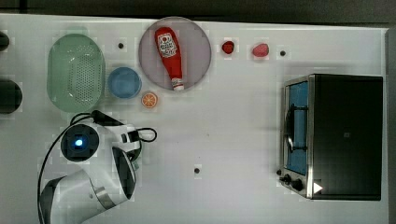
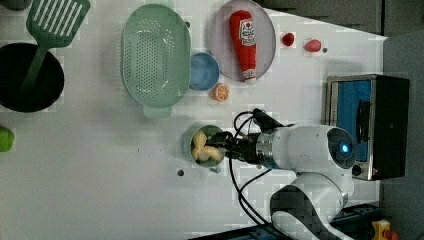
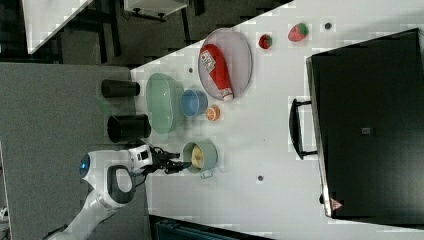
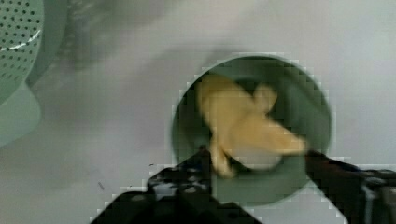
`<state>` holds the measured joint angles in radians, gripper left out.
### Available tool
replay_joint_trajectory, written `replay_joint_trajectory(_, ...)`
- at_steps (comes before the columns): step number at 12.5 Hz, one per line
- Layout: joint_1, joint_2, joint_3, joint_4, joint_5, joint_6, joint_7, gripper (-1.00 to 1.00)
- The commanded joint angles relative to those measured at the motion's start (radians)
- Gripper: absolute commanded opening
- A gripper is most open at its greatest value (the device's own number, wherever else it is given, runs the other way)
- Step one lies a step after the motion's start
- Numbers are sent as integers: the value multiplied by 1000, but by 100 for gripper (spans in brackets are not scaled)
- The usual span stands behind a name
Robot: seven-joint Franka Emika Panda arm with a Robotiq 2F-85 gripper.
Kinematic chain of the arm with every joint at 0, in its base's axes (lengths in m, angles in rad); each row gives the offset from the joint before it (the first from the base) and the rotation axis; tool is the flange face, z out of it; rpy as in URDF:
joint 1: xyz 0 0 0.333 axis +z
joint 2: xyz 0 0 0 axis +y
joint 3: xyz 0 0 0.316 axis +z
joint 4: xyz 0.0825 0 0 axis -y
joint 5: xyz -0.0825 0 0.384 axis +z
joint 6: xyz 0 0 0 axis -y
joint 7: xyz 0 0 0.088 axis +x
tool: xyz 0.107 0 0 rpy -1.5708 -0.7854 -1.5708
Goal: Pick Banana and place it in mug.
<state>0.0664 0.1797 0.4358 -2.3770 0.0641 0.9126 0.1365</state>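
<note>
1. The banana (image 2: 204, 148) lies inside the mug (image 2: 193, 134), a pale teal-green cup; in the wrist view the yellow fruit (image 4: 243, 128) fills much of the cup's (image 4: 308, 93) inside.
2. The tool (image 4: 257, 161) stands at the mug's rim with its two dark fingers (image 4: 191, 175) spread wide, one on each side of the fruit; it looks released, though the blur at the nearer finger hides whether that finger touches the banana.
3. In the right view the tool (image 3: 176, 165) points nearly straight down at the mug (image 3: 210, 152).
4. The mug stands on the white table (image 2: 100, 165), apart from the green colander (image 2: 155, 55), the blue bowl (image 2: 204, 71) and the orange slice (image 2: 220, 92).
5. A ketchup bottle (image 1: 170, 56) lies on a grey plate (image 1: 201, 46) near the top view's upper table edge, with two red fruits (image 1: 228, 47) beside the plate.
6. A toaster oven (image 1: 345, 135) sits at the top view's right table edge.
7. In the left view a green spatula (image 2: 52, 25) rests over a black pan (image 2: 15, 95) near the table corner.
</note>
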Motion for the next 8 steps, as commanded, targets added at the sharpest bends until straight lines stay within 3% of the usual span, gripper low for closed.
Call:
replay_joint_trajectory(1,-9,-59,9,18,3,-11,37,100)
replay_joint_trajectory(5,-20,-202,-29,56,7,-70,37,100)
replay_joint_trajectory(8,-35,-327,-139,161,7,-394,26,100)
